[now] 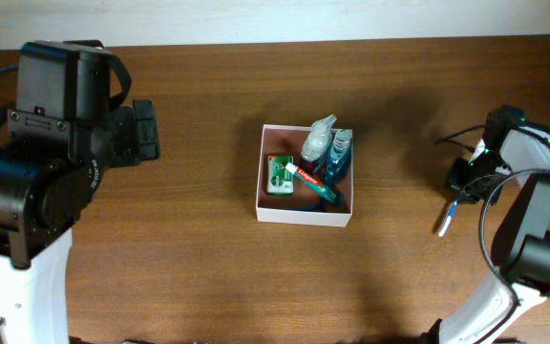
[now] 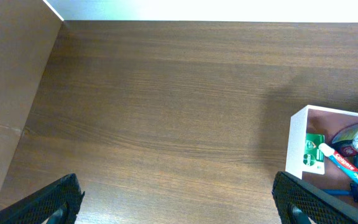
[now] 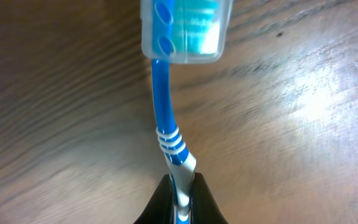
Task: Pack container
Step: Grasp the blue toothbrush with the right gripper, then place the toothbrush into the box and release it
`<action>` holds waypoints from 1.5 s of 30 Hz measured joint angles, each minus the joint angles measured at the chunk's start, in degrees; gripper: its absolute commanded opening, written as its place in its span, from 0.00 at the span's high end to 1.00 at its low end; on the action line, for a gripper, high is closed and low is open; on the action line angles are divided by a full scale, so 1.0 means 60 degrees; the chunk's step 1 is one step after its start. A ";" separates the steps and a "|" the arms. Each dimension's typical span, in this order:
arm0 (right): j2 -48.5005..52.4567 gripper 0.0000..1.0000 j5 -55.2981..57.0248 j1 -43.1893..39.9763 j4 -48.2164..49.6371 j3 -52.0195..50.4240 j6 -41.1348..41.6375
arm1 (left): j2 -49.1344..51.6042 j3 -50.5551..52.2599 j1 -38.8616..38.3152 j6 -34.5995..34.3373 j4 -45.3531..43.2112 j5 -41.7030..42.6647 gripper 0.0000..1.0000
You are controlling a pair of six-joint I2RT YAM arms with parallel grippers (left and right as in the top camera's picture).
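A dark, wood-grained bench (image 1: 208,268) fills every view, with a pale strip of wall at its far edge. The container (image 1: 304,216) sits mid-bench and holds a green-and-white carton (image 1: 279,176) and a red-labelled tube (image 1: 309,180); the tube's print reads "Colgate". The left hand (image 2: 176,190) hangs spread wide over bare wood. The right hand (image 3: 180,194), well apart from the container, pinches the handle of a blue toothbrush (image 3: 165,124).

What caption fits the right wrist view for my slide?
The right hand pinches a blue toothbrush by its handle, clear-capped head pointing away, wooden table behind.
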State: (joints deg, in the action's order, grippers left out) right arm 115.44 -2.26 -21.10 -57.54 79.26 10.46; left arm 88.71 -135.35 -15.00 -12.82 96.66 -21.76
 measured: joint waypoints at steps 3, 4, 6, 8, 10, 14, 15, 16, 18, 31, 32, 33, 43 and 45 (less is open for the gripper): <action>-0.1020 0.96 -0.0127 0.0437 -0.0251 0.0000 -0.0098 | 0.0000 0.0000 0.0000 0.0004 0.0000 0.0000 0.01; -0.1574 0.96 -0.0197 0.0707 -0.0379 0.0025 -0.0186 | 0.0000 0.0000 0.0000 0.0000 0.0000 0.0000 0.01; -0.2601 0.96 -0.0364 0.1370 -0.0561 0.0146 -0.0408 | 0.0000 0.0004 0.0000 0.0004 0.0000 0.0000 0.01; -0.3676 0.96 -0.0517 0.2353 -0.0535 0.0361 -0.0688 | 0.0000 0.0000 0.0000 0.0004 0.0004 0.0000 0.01; -0.4605 0.96 -0.0616 0.3526 -0.0397 0.0503 -0.1089 | 0.0000 0.0000 0.0000 0.0004 0.0004 0.0000 0.00; -0.5584 0.96 -0.0794 0.5971 -0.0222 0.0576 -0.2397 | 0.0000 0.0000 0.0000 0.0000 0.0004 0.0000 0.01; -0.5617 0.96 -0.0849 0.6528 -0.0219 0.0576 -0.2885 | 0.0000 0.0000 0.0000 0.0004 0.0004 0.0000 0.01; -0.5584 0.96 -0.0845 0.6965 -0.0226 0.0576 -0.3319 | 0.0000 0.0000 0.0000 0.0004 0.0000 0.0000 0.01; -0.5366 0.96 -0.0725 0.7748 -0.0175 0.0576 -0.4313 | 0.0000 0.0000 0.0000 0.0000 0.0000 0.0000 0.01; -0.2594 0.96 -0.0091 0.8335 0.1271 0.0572 -0.7967 | 0.0000 0.0000 0.0000 0.0004 0.0000 0.0000 0.01; -0.2353 0.84 -0.0087 0.8335 0.1297 0.0572 -0.8062 | 0.0000 0.0000 0.0000 0.0004 0.0000 0.0000 0.00; -0.2197 0.54 -0.0091 0.8335 0.1311 0.0572 -0.8123 | 0.0000 0.0000 0.0000 0.0004 0.0000 0.0000 0.01; -0.2138 0.01 0.0025 0.8335 0.0488 0.1304 -0.6918 | 0.0000 0.0000 0.0000 0.0004 0.0000 0.0000 0.01; -0.2393 0.01 0.0055 0.8335 -0.0007 0.1861 -0.6517 | 0.0000 0.0004 0.0000 0.0004 0.0000 0.0004 0.01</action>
State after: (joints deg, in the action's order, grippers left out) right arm 101.08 -1.93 28.91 -57.58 90.43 -28.64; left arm 88.71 -135.33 -15.00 -12.80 96.66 -21.74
